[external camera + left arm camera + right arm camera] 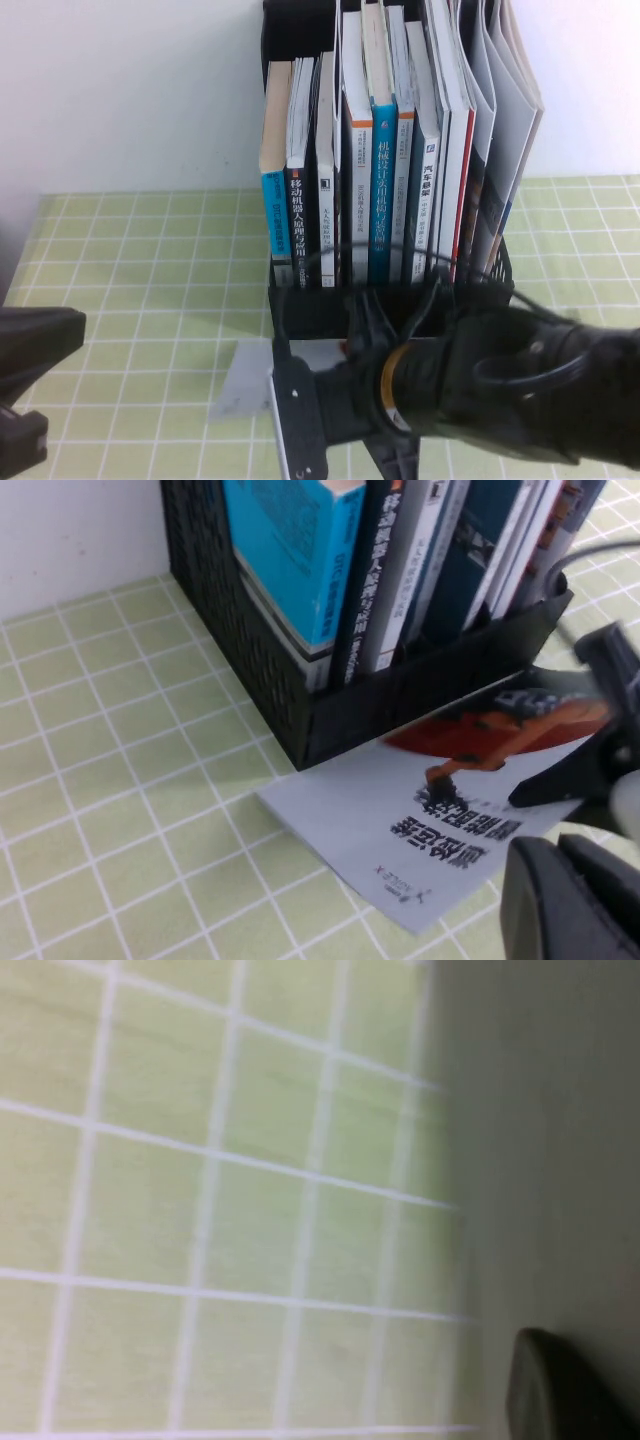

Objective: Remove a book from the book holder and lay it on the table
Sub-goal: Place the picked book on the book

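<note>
Black and bulky, my right arm fills the near side of the high view, and my right pincer (300,425) is low in front of the rack. It is clenched. It holds the book (450,800), tilted above the green checked surface (120,810). I see its white cover, its red circle and the orange robot arm. Its far edge touches the low front wall of the book holder (420,695), and its long side seems to run along that wall. My left pincer (25,445) waits at the near left corner, well apart from the book; it is clenched too. My right arm is the nearer one. Other books (380,150) stand upright in the rack behind. I think the book is nearly laid down.
</note>
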`<state>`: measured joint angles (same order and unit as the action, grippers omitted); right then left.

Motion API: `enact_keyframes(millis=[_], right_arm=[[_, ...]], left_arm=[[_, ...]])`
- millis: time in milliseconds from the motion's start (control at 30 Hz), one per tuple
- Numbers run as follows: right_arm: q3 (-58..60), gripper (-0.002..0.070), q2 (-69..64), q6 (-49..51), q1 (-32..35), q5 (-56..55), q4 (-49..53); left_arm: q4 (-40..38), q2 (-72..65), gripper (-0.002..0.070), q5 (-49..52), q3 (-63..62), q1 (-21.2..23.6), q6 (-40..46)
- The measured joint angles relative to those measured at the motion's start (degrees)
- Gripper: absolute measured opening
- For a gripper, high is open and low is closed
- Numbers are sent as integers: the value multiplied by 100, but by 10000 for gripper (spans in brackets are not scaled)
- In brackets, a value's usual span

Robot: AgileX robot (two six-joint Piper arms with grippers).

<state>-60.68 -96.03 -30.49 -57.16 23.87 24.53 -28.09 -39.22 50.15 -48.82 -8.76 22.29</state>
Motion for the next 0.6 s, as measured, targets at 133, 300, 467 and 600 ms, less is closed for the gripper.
enact_keyframes(millis=[133,300,467,600], right_arm=[[115,5,-340,433,0,142,64],[115,34,-502,1162,0,362,6],[-76,302,-506,1062,0,1263,-758],[-512,545,-506,122,0,2488,-1760]], left_arm=[[12,0,-3,21,0,-96,0],[101,0,-3,21,0,-96,-4],[114,0,-3,21,0,-96,-4],[118,0,-3,21,0,-96,-4]])
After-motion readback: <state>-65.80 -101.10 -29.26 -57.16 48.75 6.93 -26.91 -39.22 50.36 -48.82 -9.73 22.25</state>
